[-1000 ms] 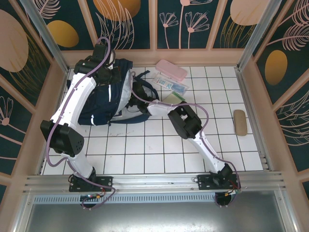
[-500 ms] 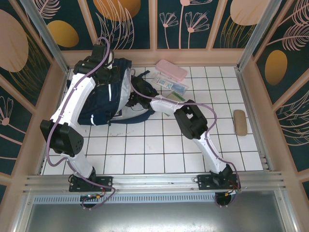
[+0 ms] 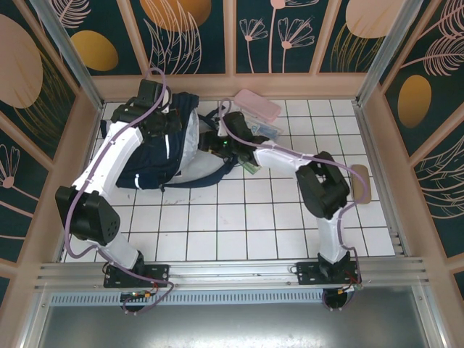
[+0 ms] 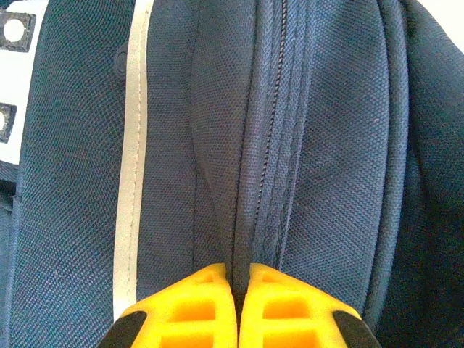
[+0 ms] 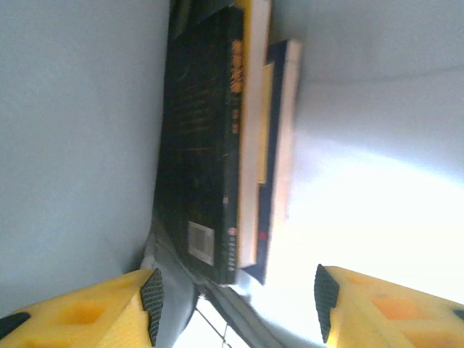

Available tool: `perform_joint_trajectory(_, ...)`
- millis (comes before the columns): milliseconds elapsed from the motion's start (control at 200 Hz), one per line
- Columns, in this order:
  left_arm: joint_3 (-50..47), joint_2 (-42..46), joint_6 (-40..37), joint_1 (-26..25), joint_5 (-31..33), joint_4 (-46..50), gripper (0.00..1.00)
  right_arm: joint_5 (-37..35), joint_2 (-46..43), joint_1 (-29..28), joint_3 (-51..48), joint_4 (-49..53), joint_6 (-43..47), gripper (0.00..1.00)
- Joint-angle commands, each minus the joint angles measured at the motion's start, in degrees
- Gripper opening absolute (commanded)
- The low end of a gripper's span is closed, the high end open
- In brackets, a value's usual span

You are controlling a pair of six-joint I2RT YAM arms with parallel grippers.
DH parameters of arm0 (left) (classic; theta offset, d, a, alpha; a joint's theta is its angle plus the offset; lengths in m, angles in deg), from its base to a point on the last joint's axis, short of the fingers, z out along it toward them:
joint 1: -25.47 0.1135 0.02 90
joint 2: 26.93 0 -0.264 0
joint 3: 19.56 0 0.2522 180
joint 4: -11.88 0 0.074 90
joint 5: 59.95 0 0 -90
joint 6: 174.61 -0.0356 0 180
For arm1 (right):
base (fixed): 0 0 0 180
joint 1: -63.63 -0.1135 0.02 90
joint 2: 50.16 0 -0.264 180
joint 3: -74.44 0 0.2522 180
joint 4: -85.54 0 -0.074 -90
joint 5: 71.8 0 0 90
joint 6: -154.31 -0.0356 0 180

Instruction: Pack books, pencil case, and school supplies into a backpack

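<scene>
The navy backpack [image 3: 148, 172] lies on the bench, its zip seam [image 4: 264, 145] running straight ahead of the left pincer [image 4: 237, 272], which is clamped on a fold of its fabric. Inside, just ahead of the right pincer [image 5: 235, 290], whose jaws stand wide and empty, the books [image 5: 196, 159] are stacked, long axes pointing away. The dark one's small white label [image 5: 201, 243] is too blurred to read.
</scene>
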Motion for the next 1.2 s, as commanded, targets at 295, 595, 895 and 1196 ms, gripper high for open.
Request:
perform_joint_trajectory(295, -6.2, 2.7, -1.3, 0.6, 4.3, -3.2, 0.00, -9.9, -12.2, 10.5, -16.3, 3.0, 7.7, 0.51)
perform_joint_trajectory(595, -9.2, 3.0, -0.1, 0.6, -0.2, -4.5, 0.04, -10.1, -4.6, 17.9, -11.0, 7.5, 16.2, 0.45)
perform_joint_trajectory(895, -12.0, 4.8, 2.6, 0.6, -3.1, -5.7, 0.31, -8.4, 2.8, 20.5, -6.9, 10.7, 19.1, 0.37)
perform_joint_trajectory(1196, -16.0, 8.3, 8.9, -2.1, -4.8, -8.7, 0.41, -9.2, -6.1, 16.0, -21.8, 6.9, 8.6, 0.35)
